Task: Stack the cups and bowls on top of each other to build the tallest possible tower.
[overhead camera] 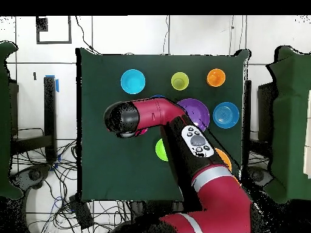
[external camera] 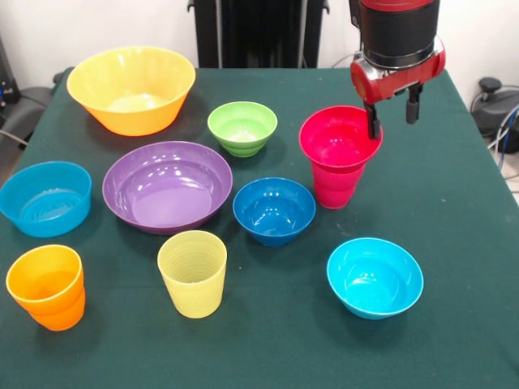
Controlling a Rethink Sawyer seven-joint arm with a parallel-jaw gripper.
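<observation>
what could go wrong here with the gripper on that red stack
The gripper is open, one finger inside the rim of the red bowl, one outside. The bowl sits wide on a narrower red cup, so a sideways nudge might tip the stack. A thin rim pinch may slip. If it topples, the blue bowl is close by.

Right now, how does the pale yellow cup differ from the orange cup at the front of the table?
The pale yellow cup has fine ribs inside; the orange cup looks smooth, with a stepped band round its outside. The yellow cup looks about the same size and stands near the table's middle, in front of the purple bowl, while the orange cup stands at the corner, in front of the light blue bowl. Both stand upright, empty and apart from other things.
</observation>
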